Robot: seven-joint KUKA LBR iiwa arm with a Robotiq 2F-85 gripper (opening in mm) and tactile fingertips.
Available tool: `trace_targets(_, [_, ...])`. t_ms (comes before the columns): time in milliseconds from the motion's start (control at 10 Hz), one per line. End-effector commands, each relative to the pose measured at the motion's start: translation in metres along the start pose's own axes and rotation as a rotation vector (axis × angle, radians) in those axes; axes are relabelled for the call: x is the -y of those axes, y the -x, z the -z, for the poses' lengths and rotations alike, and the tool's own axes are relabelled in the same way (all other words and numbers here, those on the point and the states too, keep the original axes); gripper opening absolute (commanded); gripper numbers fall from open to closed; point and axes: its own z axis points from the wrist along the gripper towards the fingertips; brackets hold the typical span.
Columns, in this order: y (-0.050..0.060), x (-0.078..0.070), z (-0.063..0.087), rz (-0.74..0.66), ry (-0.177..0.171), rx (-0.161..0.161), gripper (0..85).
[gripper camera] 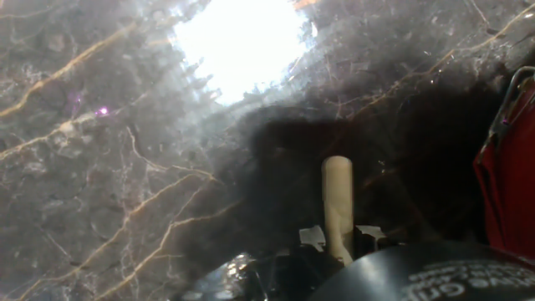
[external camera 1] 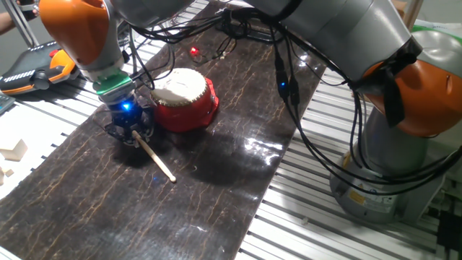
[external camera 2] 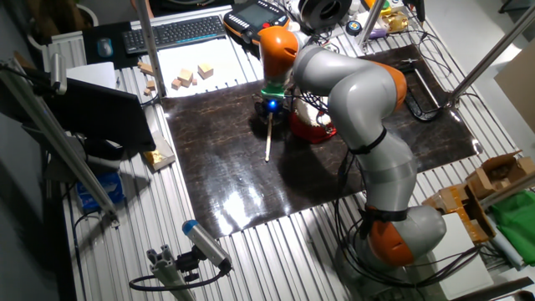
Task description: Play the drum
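Drum cut off at right edge of hand view, stick's near end hidden behind black housing, fingertips in sight

A table of ribbed silver aluminium slats carries a dark, glossy marble-patterned mat with thin tan veins. On the mat sits a small red drum with a cream skin top. Just left of it, a thin pale wooden stick is held in the gripper. Small wooden blocks rest on the bare slats beyond the mat's far left corner. Black cables trail across the mat's far edge.
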Motion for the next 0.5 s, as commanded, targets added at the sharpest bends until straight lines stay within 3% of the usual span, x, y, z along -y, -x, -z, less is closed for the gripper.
trace_targets(0, [0.0000,0.0000,-0.0002,0.002,0.002,-0.004,23.3])
trace_targets(400, [-0.0007,-0.0009,0.0011,0.014,-0.005,-0.010,20.0])
